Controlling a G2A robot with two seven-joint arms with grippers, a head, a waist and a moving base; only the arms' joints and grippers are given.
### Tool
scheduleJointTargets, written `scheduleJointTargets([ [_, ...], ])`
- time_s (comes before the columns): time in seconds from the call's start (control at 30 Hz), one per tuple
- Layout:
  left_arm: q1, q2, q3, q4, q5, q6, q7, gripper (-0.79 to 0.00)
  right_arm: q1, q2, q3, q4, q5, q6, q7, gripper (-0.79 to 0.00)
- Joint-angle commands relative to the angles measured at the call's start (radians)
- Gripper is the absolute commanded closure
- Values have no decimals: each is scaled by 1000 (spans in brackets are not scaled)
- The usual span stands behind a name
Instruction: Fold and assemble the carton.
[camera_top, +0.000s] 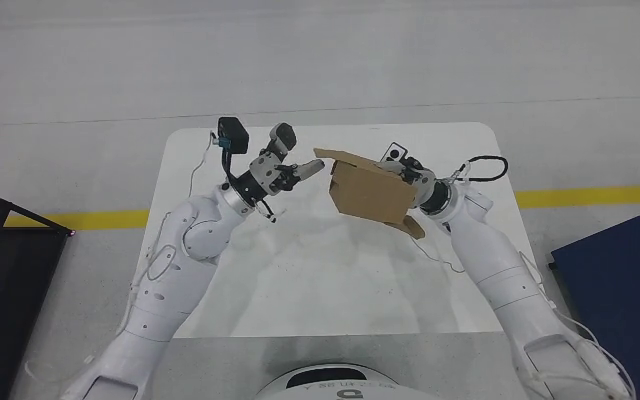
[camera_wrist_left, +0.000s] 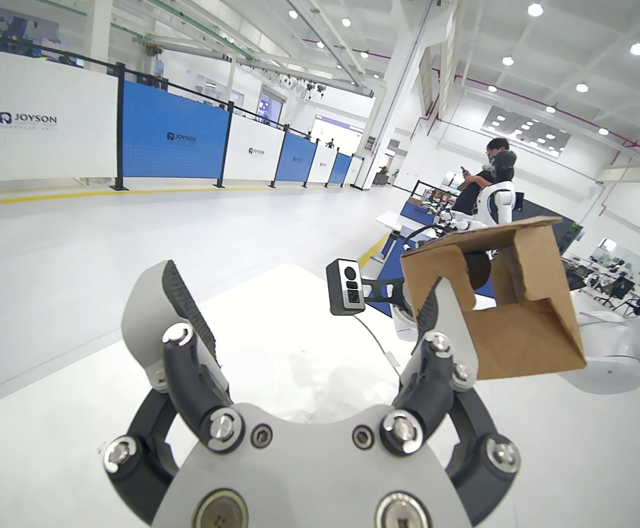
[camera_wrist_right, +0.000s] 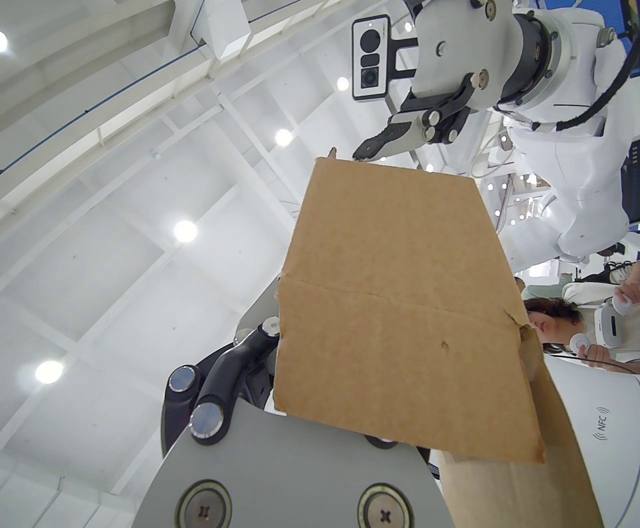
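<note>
A brown cardboard carton (camera_top: 368, 190), partly folded with loose flaps, hangs above the white table (camera_top: 300, 280) right of centre. My right gripper (camera_top: 402, 178) holds it by its right side, shut on the cardboard; in the right wrist view the carton (camera_wrist_right: 400, 320) hides one of the fingers. My left gripper (camera_top: 298, 172) stands open just left of the carton, its nearer fingertip close to the carton's corner. In the left wrist view the left gripper (camera_wrist_left: 315, 310) has nothing between its fingers, and the carton (camera_wrist_left: 525, 325) shows its hollow inside beyond one finger (camera_wrist_left: 442, 320).
The table's rounded corners and edges lie all around the arms, with bare white surface below the carton. On the floor a yellow line (camera_top: 100, 218) runs past, a black frame (camera_top: 25, 270) stands at the left and a blue object (camera_top: 600, 270) at the right.
</note>
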Motion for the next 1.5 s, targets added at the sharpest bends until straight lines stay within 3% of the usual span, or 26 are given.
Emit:
scheduleJointTargets([
  [0.0,21,4,-28,2,1,-21,29,-785,-1,-1,7,4,12,-12,-5,0],
  [0.33,37,6,-41,5,-24,-25,34,-785,-1,-1,8,4,16,-15,-7,0],
  [0.4,51,4,-32,5,-148,20,-35,-785,-6,-1,10,-6,11,-25,-29,0],
  [0.5,44,8,-19,11,-500,105,-322,-785,-10,2,19,-29,-33,-62,-37,0],
  [0.57,24,16,-30,4,-824,255,-610,-785,-6,5,29,-23,-87,-123,-47,0],
  [0.63,-2,31,-91,12,-996,375,-804,-785,3,7,28,-18,-133,-165,-41,0],
  [0.7,-11,40,-140,31,-1139,475,-931,-785,9,6,24,-11,-150,-187,-14,0],
  [0.87,-32,52,-207,95,-1372,640,-1111,-785,23,6,19,10,-209,-246,-17,0],
  [0.93,-40,51,-214,113,-1441,664,-1140,-785,22,5,19,10,-216,-261,-26,0],
  [1.23,-38,51,-213,112,-1444,666,-1134,-785,19,6,23,2,-224,-267,-17,0],
  [1.37,-53,41,-176,112,-1602,791,-1149,-785,12,6,20,-8,-219,-254,-22,0],
  [1.47,-97,33,-159,142,-1760,911,-1194,-785,9,8,33,-3,-151,-180,64,0],
])
